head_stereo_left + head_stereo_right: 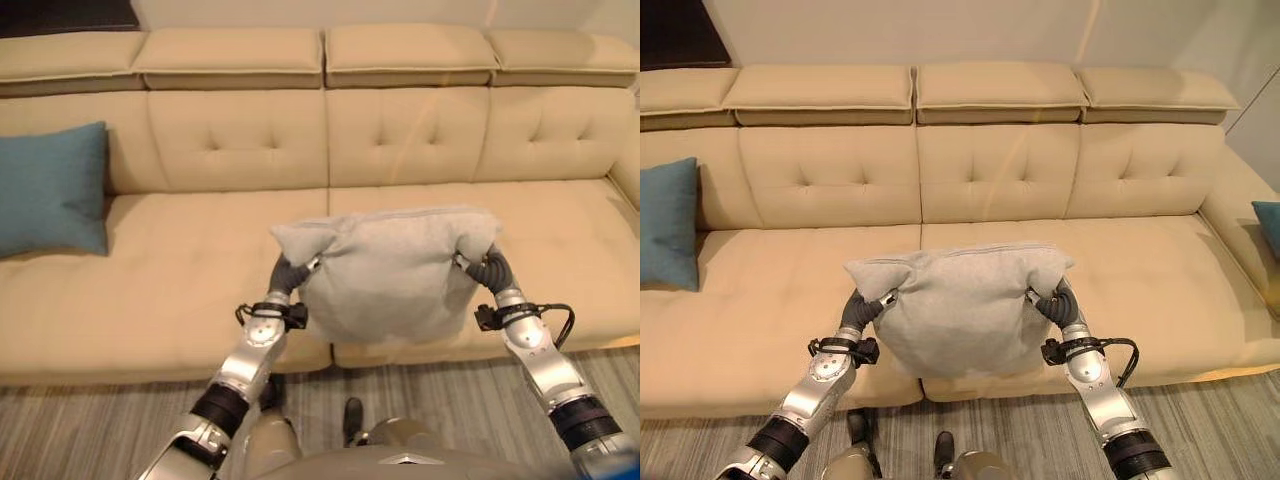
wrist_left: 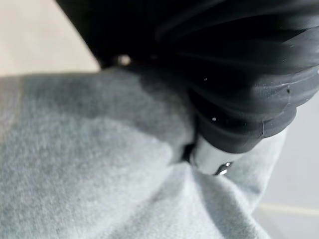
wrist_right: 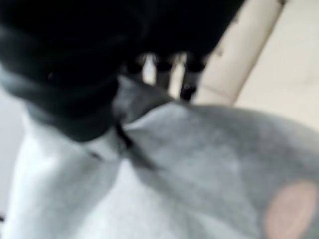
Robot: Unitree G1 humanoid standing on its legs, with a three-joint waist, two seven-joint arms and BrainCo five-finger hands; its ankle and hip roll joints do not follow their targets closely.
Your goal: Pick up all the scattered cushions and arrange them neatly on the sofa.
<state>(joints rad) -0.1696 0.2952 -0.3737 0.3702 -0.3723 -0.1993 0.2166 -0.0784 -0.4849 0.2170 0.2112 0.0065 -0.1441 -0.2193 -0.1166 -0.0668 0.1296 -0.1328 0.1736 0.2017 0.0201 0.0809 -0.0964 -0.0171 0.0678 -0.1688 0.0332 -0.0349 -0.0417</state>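
Note:
A grey cushion [image 1: 390, 275] hangs in the air over the front edge of the beige sofa [image 1: 180, 270], near the seam between its two middle seats. My left hand [image 1: 288, 272] grips the cushion's left upper corner and my right hand [image 1: 488, 268] grips its right upper corner, the cloth bunched round each. In the left wrist view the thumb [image 2: 209, 159] digs into the grey cloth [image 2: 99, 164]. In the right wrist view the dark-tipped fingers [image 3: 187, 74] reach behind the cushion [image 3: 199, 164]. A blue cushion [image 1: 50, 190] leans upright against the sofa's backrest at the far left.
Another blue cushion [image 1: 1268, 222] shows at the sofa's right end by the armrest. The seats between the blue cushions are bare. A grey striped rug [image 1: 100, 430] runs along the sofa's front.

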